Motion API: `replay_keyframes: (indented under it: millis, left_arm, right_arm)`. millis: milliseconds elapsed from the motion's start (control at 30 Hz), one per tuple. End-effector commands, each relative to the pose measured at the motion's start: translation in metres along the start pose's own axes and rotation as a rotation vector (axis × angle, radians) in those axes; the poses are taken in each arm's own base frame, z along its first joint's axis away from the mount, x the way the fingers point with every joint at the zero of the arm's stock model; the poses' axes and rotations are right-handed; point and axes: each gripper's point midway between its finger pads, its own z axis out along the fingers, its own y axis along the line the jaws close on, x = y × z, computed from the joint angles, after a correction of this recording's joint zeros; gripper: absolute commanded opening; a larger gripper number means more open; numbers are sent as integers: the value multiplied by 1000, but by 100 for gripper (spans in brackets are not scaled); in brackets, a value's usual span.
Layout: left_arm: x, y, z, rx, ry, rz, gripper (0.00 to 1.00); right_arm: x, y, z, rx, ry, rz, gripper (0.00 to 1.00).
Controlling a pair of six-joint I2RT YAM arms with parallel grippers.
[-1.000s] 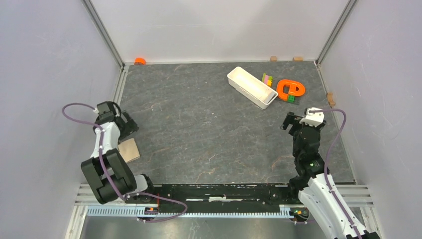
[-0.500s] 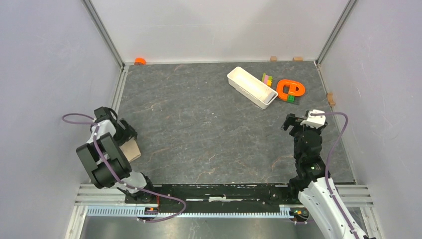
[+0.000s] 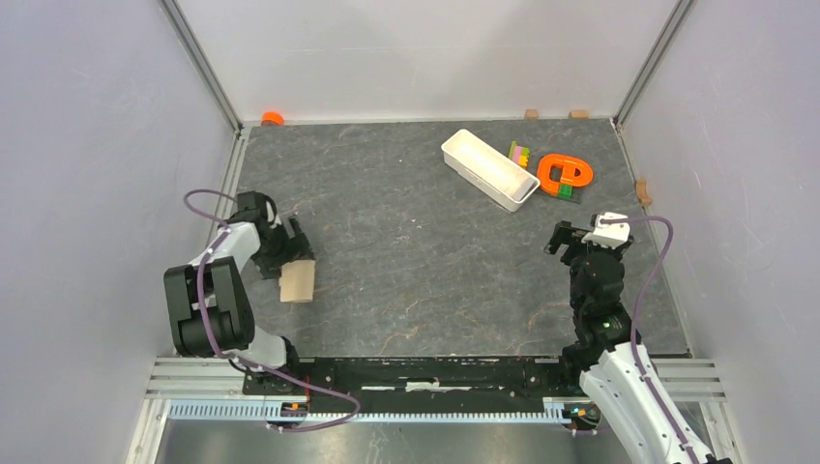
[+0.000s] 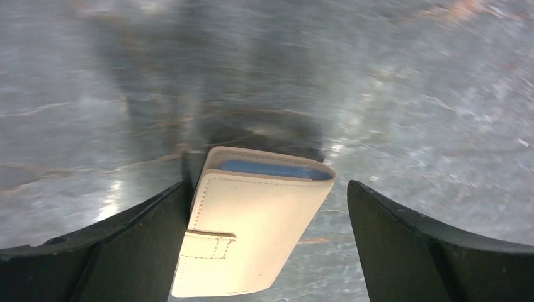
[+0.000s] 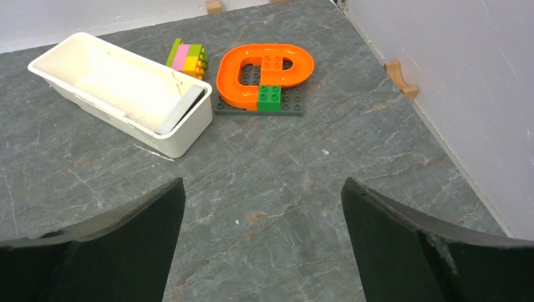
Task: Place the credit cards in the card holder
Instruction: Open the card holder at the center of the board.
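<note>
The tan card holder (image 3: 298,281) is folded, with its snap tab and blue lining showing in the left wrist view (image 4: 252,233). It sits tilted between the jaws of my left gripper (image 3: 292,259), leaning on the left finger (image 4: 126,239), with a clear gap to the right finger. The left gripper (image 4: 267,185) is open. My right gripper (image 3: 567,235) is open and empty above bare table at the right, as the right wrist view (image 5: 261,182) shows. A thin pale grey card-like piece (image 5: 181,108) leans inside the white tray's near end. The black card is not in view.
The long white tray (image 3: 462,166) lies at the back right, also in the right wrist view (image 5: 113,116). Beside it are a stack of coloured bricks (image 3: 520,154) and an orange brick track (image 3: 564,174). A small orange object (image 3: 273,118) sits in the back left corner. Grey walls enclose the table.
My left gripper has swung right and away from the left wall, and the card holder has moved right with it. The right arm has barely moved.
</note>
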Motion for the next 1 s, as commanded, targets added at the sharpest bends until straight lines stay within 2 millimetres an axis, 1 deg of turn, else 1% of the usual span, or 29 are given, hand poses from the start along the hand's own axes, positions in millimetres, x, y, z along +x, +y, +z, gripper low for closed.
replay_keyframes:
  millis: [0, 100, 133, 167, 200, 267, 333, 400, 433, 533, 600, 633, 767, 833, 967]
  left_arm:
    - [-6, -57, -6, 177, -29, 53, 99]
    - [15, -95, -2, 282, 29, 109, 96]
    - [23, -104, -3, 304, 46, 137, 96]
    - [35, -117, -4, 320, 67, 193, 96]
    - [44, -124, -7, 327, 78, 236, 96]
    - [52, -131, -15, 336, 75, 288, 96]
    - [51, -128, -26, 327, 39, 290, 97]
    - [43, -123, -41, 306, -44, 284, 99]
    - [37, -116, -48, 273, -96, 284, 100]
    - [19, -93, -60, 148, -221, 293, 100]
    - [14, -82, -57, 76, -226, 298, 100]
    - [15, -82, -52, 71, -204, 300, 100]
    - [33, -83, -29, 71, -53, 316, 100]
    - [44, -83, -22, 81, 2, 315, 100]
    - [57, -83, -21, 109, 41, 303, 100]
  right_arm:
    - [-7, 6, 2, -23, -22, 5, 98]
    - [-3, 10, 4, -46, -7, -2, 98]
    - [-2, 13, 4, -62, 0, -8, 98]
    - [-1, 17, 5, -79, 8, -14, 98]
    - [-1, 22, 5, -106, 14, -20, 98]
    - [1, 32, 6, -158, 28, -35, 98]
    - [5, 40, 7, -200, 48, -49, 98]
    - [10, 48, 8, -243, 73, -56, 98]
    - [12, 52, 8, -264, 82, -62, 98]
    - [19, 58, 10, -292, 116, -75, 98]
    - [23, 61, 11, -303, 134, -82, 98]
    - [24, 63, 12, -312, 142, -83, 98]
    - [27, 68, 11, -340, 158, -92, 98]
    - [28, 68, 11, -345, 158, -93, 98]
    - [27, 70, 11, -352, 155, -91, 98]
